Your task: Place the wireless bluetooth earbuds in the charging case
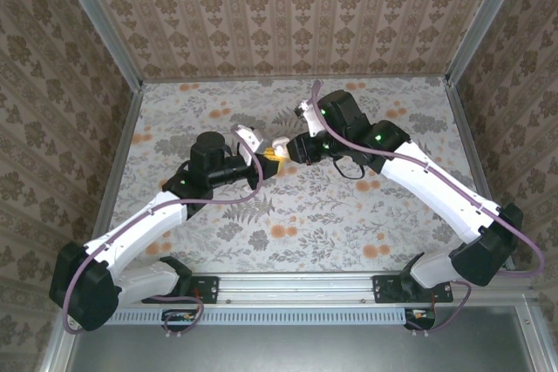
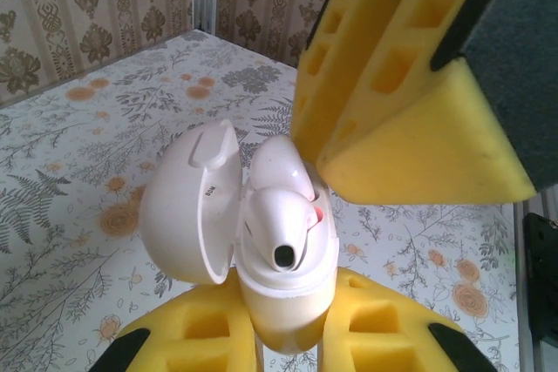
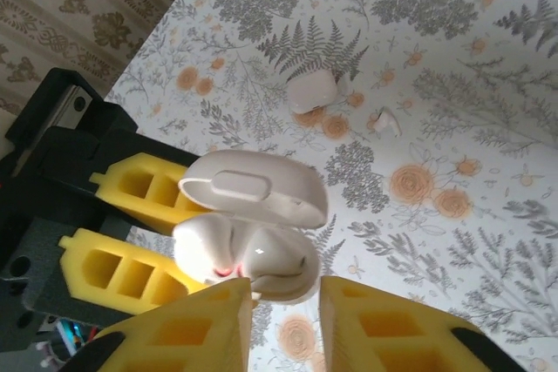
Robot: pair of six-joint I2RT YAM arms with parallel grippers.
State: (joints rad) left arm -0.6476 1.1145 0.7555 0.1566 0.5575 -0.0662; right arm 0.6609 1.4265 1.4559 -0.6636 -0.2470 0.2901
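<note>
Both arms reach in over the middle of the bench (image 1: 349, 233). The left arm (image 1: 148, 224) comes from the near left and the right arm (image 1: 436, 189) from the near right, and their tips meet.

Left tool (image 2: 292, 328): clamped on the charging case (image 2: 288, 298), one yellow foam finger on each side of the lower body. The case is held clear of the bench. Its lid (image 2: 187, 206) is swung open to the left in the left wrist view.

Earbuds (image 2: 279, 228): two glossy white ones sit in the open mouth of the case. The front one shows a dark opening facing the left wrist camera. The second is just behind it, touching or nearly so. There is a small pink-red glint beside the front one. I cannot tell whether either is fully seated.

Right tool (image 3: 285, 289): fingers stand apart with a clear gap, and I can make out nothing clamped between them. The tips are right at the case's open side, just beside the rear earbud.

On the bench beyond the held case, in the right wrist view:
- A second white case (image 3: 312, 91) lies flat.
- A loose earbud (image 3: 384, 121) lies near it, not touching it.
</note>
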